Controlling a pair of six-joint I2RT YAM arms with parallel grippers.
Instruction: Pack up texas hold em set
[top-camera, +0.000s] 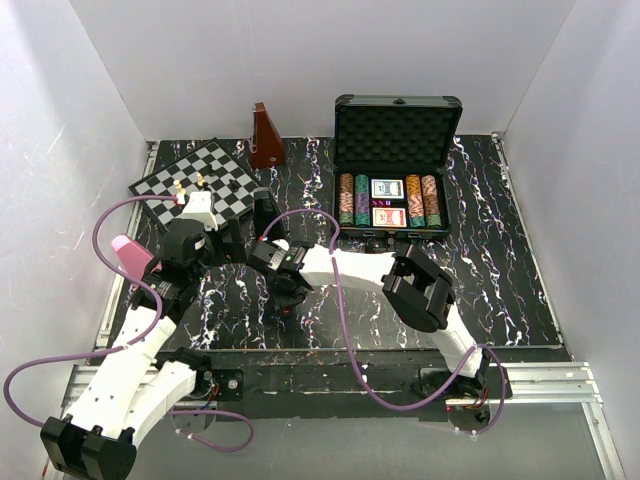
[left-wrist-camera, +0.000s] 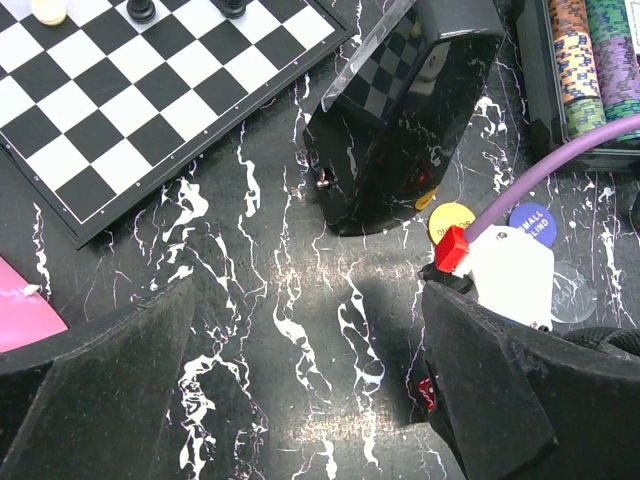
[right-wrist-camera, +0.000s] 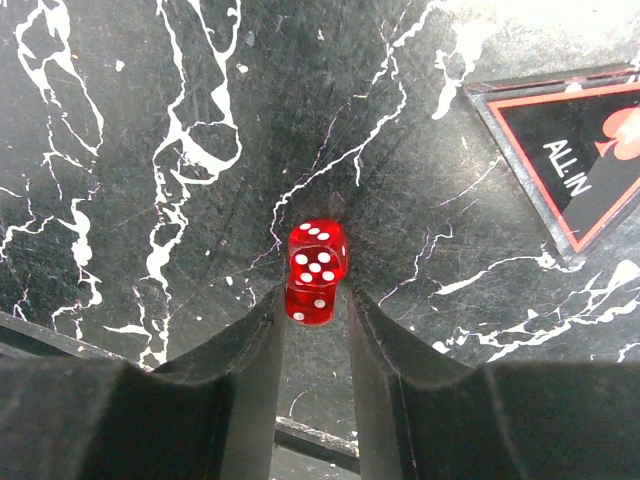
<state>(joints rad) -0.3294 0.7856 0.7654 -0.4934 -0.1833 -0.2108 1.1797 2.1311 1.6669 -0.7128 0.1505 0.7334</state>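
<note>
The black case (top-camera: 397, 120) stands open at the back right, with striped chip rows (top-camera: 353, 198) and two card decks (top-camera: 387, 202) inside. Two small red dice (right-wrist-camera: 317, 270) lie together on the marbled table. My right gripper (right-wrist-camera: 317, 305) is low over them, its jaws narrow. The nearer die sits between the tips against the left finger, with a gap to the right finger. In the top view this gripper (top-camera: 285, 298) is near the table's front edge, left of centre. My left gripper (left-wrist-camera: 310, 390) is wide open and empty just left of it. A yellow button (left-wrist-camera: 452, 222) and a blue button (left-wrist-camera: 530, 222) lie near the case.
A chessboard (top-camera: 195, 180) with a few pieces lies at the back left, and a brown pyramid (top-camera: 265, 140) stands to the right of it. A glossy black block (left-wrist-camera: 400, 110) stands between board and case. An "ALL IN" plaque (right-wrist-camera: 570, 160) lies right of the dice. A pink object (top-camera: 128, 255) is at the left edge.
</note>
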